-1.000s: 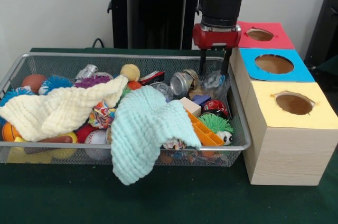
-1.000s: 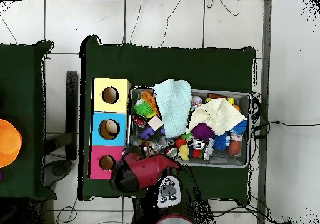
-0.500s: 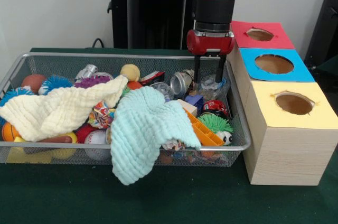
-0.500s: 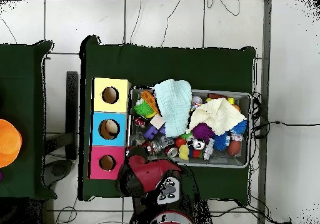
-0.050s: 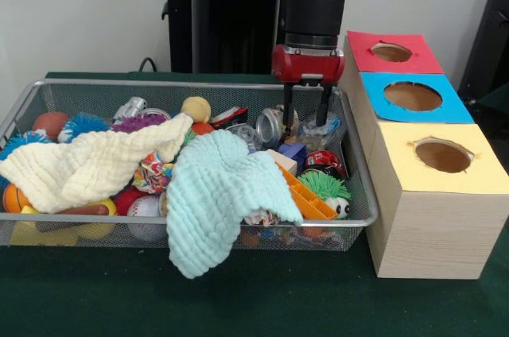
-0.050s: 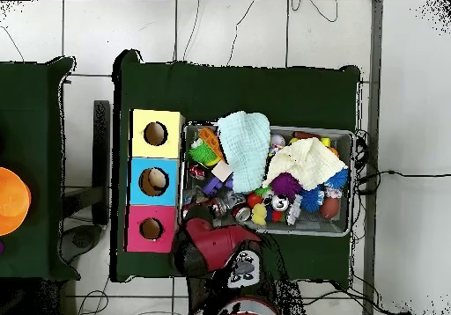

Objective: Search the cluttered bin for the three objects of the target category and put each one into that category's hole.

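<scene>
My gripper [image 5: 303, 118] hangs open over the far right corner of the wire bin [image 5: 358, 218], its fingers straddling crumpled clear plastic [image 5: 324, 127] beside a crushed silver can [image 5: 272, 125]. Nothing is held. A red can [image 5: 323, 161] and a purple block [image 5: 297, 149] lie just in front of it. Three boxes stand right of the bin, with a red-topped hole [image 5: 391, 52], a blue-topped hole [image 5: 413, 96] and a yellow-topped hole [image 5: 442, 155]. In the overhead view the red arm [image 6: 211, 241] covers the bin's near left corner.
A mint cloth [image 5: 216, 190] drapes over the bin's front rim and a cream cloth [image 5: 87, 164] covers the left half. Balls, spiky toys, a green spiky toy [image 5: 324, 186] and an orange tray [image 5: 306, 198] crowd the bin.
The gripper has moved left from beside the red box into the bin's far right corner and dropped lower. It stays open and empty.
</scene>
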Motion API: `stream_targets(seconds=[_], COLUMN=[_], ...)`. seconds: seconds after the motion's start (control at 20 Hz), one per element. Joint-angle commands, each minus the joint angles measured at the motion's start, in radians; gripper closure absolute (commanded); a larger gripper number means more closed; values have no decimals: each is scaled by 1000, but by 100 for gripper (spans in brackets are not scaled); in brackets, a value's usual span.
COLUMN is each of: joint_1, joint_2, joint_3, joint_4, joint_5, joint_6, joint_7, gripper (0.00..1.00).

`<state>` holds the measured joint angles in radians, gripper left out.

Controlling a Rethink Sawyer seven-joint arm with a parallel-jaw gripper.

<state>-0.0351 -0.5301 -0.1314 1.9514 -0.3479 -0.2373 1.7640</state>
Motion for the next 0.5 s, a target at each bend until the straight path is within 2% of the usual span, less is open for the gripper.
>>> stream_targets(seconds=[0.05, 0.25, 0.5], joint_1=[-33, -43, -4], joint_2=[0, -60, -111], joint_3=[78, 124, 106], joint_4=[-58, -51, -84], joint_5=[-21, -3, 48], joint_6=[-87, 3, 118], joint_7=[145, 143, 117], gripper=[0, 0, 0])
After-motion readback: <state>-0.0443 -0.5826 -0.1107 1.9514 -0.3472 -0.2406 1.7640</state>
